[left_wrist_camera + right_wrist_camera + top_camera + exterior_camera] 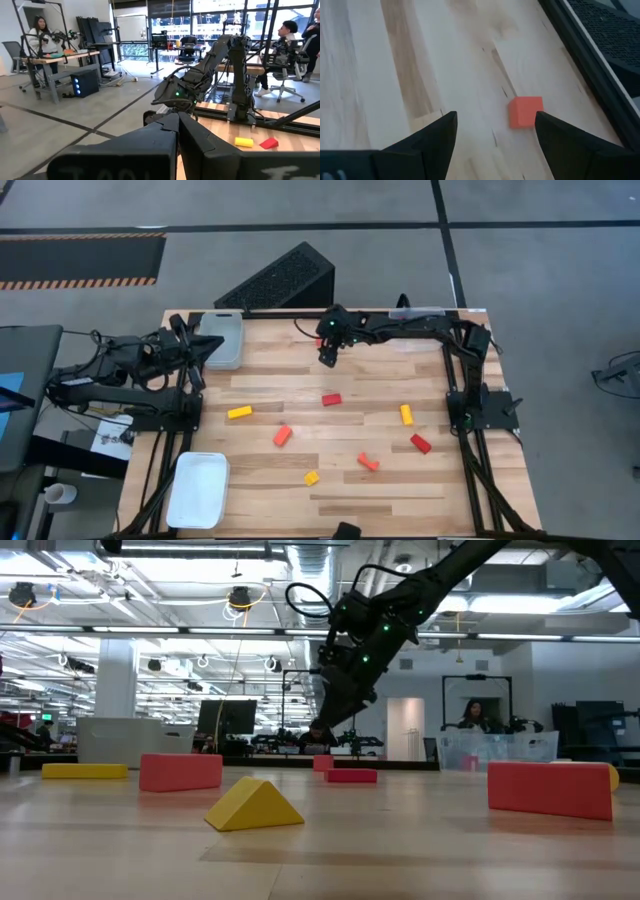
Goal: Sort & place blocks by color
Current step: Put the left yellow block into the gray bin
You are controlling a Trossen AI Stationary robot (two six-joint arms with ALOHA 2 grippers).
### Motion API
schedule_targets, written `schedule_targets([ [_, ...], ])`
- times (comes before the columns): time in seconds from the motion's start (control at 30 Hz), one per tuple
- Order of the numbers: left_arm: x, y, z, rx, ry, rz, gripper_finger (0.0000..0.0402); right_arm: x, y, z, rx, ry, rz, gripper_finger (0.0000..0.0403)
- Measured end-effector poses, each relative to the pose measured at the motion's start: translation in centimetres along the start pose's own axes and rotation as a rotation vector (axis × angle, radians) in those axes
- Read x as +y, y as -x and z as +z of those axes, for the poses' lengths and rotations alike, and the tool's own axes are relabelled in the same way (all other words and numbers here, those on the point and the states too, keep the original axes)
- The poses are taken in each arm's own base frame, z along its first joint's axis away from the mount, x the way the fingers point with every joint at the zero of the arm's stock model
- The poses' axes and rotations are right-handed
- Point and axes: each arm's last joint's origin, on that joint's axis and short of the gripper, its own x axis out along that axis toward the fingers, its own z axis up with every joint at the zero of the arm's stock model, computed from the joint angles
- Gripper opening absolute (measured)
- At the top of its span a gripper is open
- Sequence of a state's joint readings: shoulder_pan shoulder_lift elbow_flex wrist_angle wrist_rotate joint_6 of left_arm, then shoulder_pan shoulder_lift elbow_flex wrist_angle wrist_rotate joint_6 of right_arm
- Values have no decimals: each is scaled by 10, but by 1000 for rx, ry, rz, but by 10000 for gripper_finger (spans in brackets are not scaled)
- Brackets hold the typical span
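Observation:
My right gripper [495, 117] is open and points down at the table near the middle of its far edge [326, 361]. A small orange-red cube [525, 112] sits on the wood between its fingers, close to one of them and apart from both. In the low view this gripper [325, 735] hangs just above the cube [323, 762]. Other blocks lie scattered: a yellow bar [239, 412], a red one [331, 399], an orange one [283, 436] and several more. My left gripper [176, 116] is shut and waits beside the clear tray [222, 340].
A white tray [198, 488] lies at the near left corner and the clear tray at the far left. A dark grille box [280, 280] stands just beyond the far edge. Red [420, 443], yellow [406, 414] and orange [368, 462] blocks lie toward the right. People sit in the room behind.

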State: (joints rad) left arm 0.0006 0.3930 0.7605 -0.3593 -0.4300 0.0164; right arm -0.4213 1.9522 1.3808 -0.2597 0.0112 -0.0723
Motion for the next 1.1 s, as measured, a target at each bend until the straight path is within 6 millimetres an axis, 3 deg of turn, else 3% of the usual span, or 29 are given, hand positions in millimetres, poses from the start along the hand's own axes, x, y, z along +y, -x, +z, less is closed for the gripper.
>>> schedule_targets([
  [0.3, 0, 0, -4, 39, -12, -3, 0, -2, 0, -1, 9, -3, -19, 292],
  [0.47, 0, 0, -7, 64, -4, -15, 0, 3, 2, -11, 121, 6, -3, 292],
  [0.57, 0, 0, -8, 81, -1, -14, 0, 21, 9, -15, 186, 68, 28, 292],
  [0.83, 0, 0, -9, 87, -5, 6, 0, 92, 21, -21, 222, 290, 114, 292],
  [1.1, -13, -27, -17, 206, -61, -6, 0, 116, 39, -23, 235, 263, 86, 292],
])
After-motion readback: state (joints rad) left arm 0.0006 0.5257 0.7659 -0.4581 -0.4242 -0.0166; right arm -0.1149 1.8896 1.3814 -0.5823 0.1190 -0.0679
